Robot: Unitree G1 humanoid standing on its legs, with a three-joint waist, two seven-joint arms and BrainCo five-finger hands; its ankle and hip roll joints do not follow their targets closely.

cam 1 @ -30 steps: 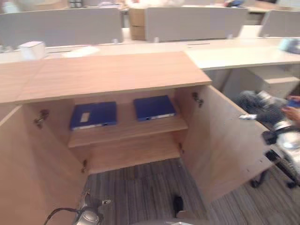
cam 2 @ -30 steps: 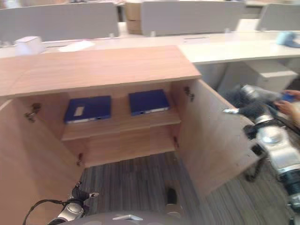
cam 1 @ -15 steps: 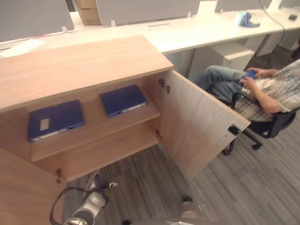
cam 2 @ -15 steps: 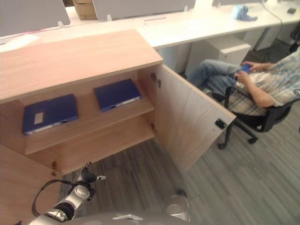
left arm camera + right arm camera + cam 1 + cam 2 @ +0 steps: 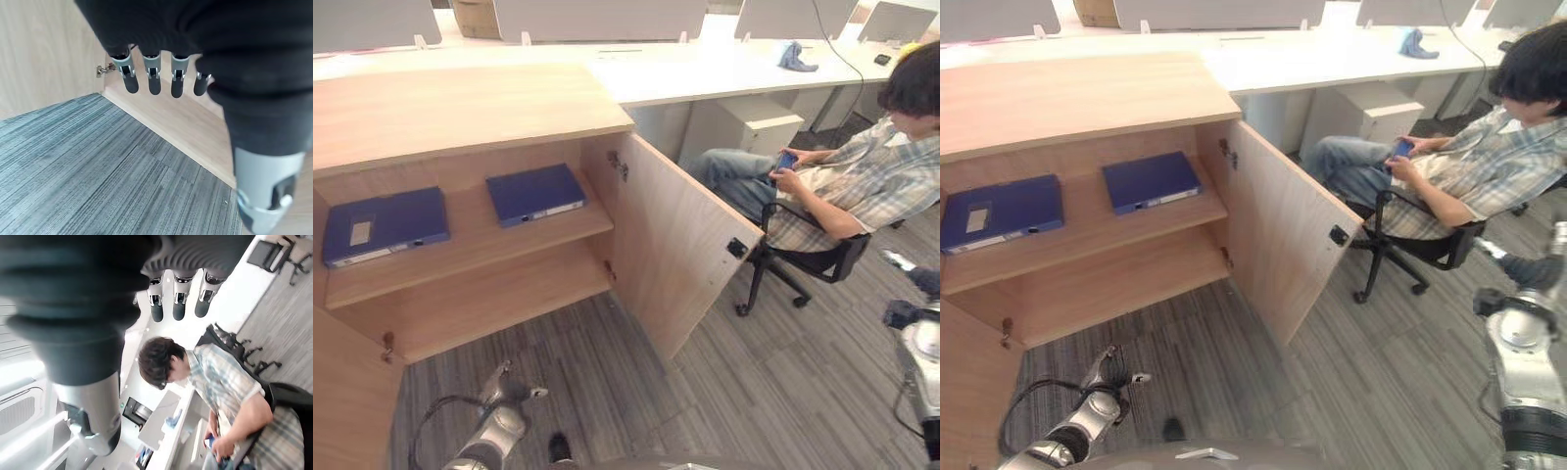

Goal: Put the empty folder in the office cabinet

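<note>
the light wooden office cabinet (image 5: 460, 108) stands open, its right door (image 5: 671, 245) swung out toward the near right. on its upper shelf (image 5: 470, 250) lie two flat dark blue folders: one at the left (image 5: 382, 223) with a pale label on its cover, and one further right (image 5: 534, 193), near the right end of the shelf. the two lie well apart, both flat with their spines toward the near edge. the lower shelf (image 5: 480, 308) is bare wood.

the left hand (image 5: 151, 76) hangs low at the near left, above the grey striped carpet floor (image 5: 754, 372) just in front of the cabinet's bottom edge. its fingers (image 5: 154, 78) are straight and relaxed in its wrist view, holding nothing, with the cabinet's base board and a metal hinge (image 5: 102, 70) past them.

the right hand (image 5: 178, 301) shows at the far right edge of the eye views (image 5: 1528, 269), well away from the cabinet. in its wrist view its fingers hang straight and loose, grasping nothing.

to the right of the open door a person in a plaid shirt (image 5: 862, 181) sits on a black office chair (image 5: 803, 269), holding a small blue device (image 5: 785, 161) in both hands. behind the cabinet runs a long white worktop (image 5: 705, 69) with grey divider panels (image 5: 597, 18) and a blue cloth (image 5: 795, 56) lying on it.
</note>
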